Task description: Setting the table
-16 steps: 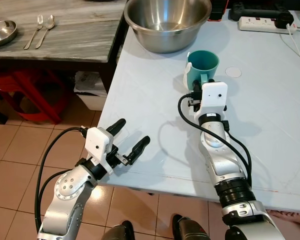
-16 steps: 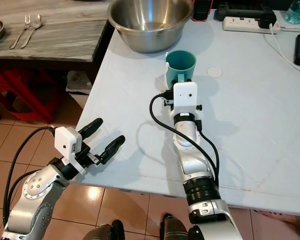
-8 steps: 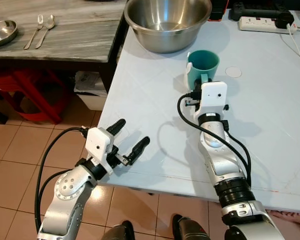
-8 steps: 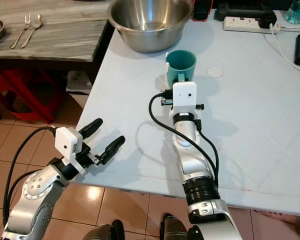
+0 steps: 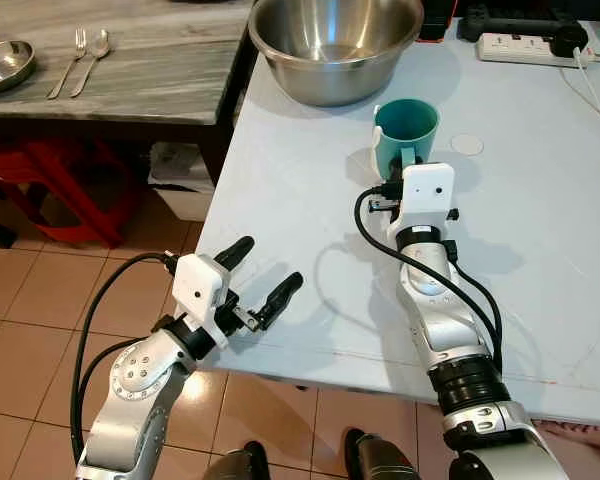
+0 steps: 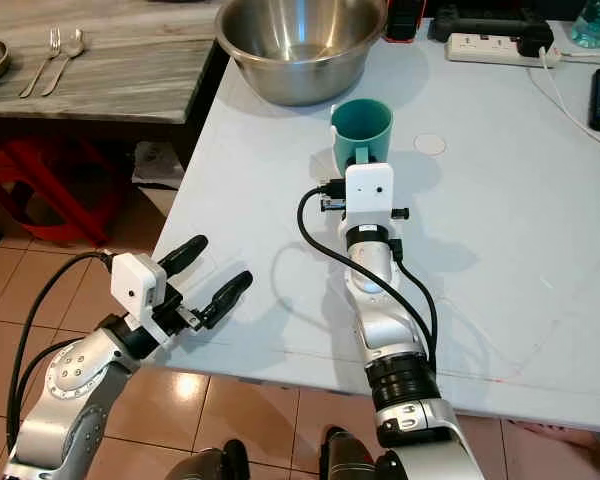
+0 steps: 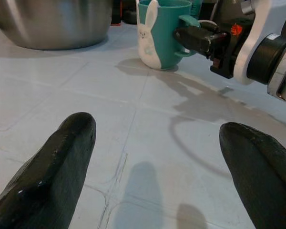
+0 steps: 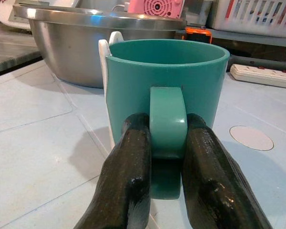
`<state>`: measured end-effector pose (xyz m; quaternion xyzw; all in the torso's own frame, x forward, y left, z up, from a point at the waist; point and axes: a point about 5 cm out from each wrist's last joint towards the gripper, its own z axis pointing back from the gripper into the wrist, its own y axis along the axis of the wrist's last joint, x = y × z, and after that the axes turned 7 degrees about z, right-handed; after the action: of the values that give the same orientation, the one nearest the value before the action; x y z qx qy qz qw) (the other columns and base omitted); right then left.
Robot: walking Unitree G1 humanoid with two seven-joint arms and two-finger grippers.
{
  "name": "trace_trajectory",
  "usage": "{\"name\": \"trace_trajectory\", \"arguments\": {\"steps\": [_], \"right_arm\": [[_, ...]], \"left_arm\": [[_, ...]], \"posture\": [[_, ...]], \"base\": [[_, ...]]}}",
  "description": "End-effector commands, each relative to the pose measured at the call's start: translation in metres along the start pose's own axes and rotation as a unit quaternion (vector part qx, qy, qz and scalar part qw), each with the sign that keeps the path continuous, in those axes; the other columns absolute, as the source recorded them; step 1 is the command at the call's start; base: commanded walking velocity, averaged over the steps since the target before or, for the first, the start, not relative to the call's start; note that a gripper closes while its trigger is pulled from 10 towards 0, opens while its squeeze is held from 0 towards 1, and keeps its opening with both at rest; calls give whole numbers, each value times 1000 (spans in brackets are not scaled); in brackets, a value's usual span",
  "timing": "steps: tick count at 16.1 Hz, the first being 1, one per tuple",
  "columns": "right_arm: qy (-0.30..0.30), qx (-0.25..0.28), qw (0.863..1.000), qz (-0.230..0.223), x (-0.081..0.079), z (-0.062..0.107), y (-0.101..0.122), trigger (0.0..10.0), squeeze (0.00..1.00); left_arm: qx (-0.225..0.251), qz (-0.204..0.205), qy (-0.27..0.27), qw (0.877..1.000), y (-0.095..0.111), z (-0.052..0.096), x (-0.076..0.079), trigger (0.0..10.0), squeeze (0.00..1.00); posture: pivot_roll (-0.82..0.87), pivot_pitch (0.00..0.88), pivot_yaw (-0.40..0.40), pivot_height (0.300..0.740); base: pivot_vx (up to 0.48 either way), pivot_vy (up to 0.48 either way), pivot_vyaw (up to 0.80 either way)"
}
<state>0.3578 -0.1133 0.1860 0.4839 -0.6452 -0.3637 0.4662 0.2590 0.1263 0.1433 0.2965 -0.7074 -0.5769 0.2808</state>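
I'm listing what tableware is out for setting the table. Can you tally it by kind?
Teal mugs with a white rabbit figure: 1
Large steel mixing bowls: 1
Small steel dishes: 1
Metal forks: 1
Metal spoons: 1
Total: 5

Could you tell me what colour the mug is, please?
The mug is teal with a white rabbit motif, clearest in the left wrist view.

A teal ceramic mug with a white rabbit figure on its side (image 5: pixel 404 136) stands upright and empty on the pale table, at one o'clock of the view, handle toward six o'clock.
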Motion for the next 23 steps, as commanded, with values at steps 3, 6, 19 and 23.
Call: {"name": "trace_trajectory", "arguments": {"steps": [3,6,19,23], "right_arm": [[1,5,1000,-7,2,2,2,0,0],[4,1,1000,-14,5,8,2,0,0],[9,-35,999,-5,23,39,-10,10000,0],[8,-37,999,-3,28,43,-11,10000,0]], "left_arm": [[-8,-3,34,999,-3,4,-4,10000,0],[-25,-33,138,990,-11,1,-25,10000,0],[-4,2,217,976,-18,-18,-36,10000,0],[8,7,223,975,-15,-19,-39,10000,0]], "posture": [[-78,257,68,740],[-78,228,56,740],[-110,165,38,740],[-112,163,36,740]], "base": [[0,0,0],[0,0,0],[0,102,-346],[0,395,-800]]}}
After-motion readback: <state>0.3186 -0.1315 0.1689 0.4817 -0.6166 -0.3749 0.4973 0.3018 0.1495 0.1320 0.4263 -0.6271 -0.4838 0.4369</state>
